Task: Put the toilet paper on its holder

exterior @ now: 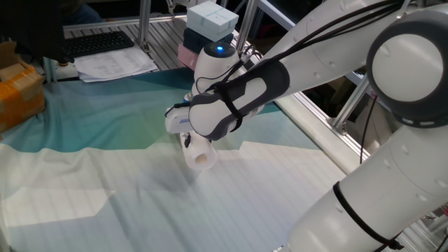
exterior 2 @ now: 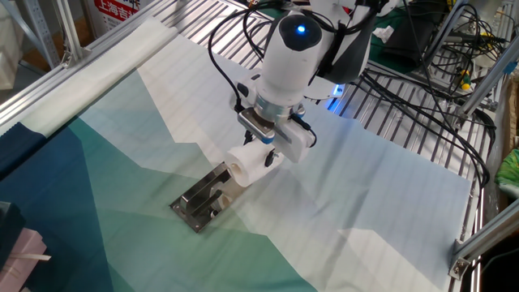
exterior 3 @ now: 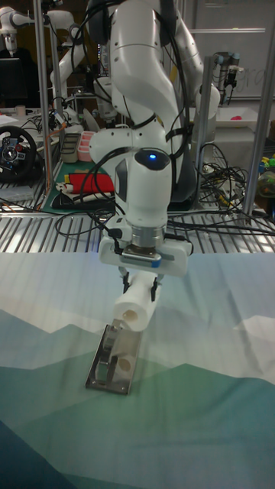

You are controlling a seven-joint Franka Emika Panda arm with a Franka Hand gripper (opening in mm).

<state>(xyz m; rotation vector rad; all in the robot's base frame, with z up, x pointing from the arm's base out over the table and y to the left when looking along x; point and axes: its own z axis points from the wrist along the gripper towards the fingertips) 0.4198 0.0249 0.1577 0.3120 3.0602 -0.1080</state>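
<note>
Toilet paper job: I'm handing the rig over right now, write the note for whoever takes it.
Claw: shut on the toilet paper roll, held tilted in the air, open tube end facing down and away from the arm.
Holder: flat on the cloth, just below and ahead of the roll; whether its bar has entered the tube cannot be told from these views.
Done: roll picked up and carried to the holder.
Left: slide the tube onto the bar, open the claw, pull back.
</note>
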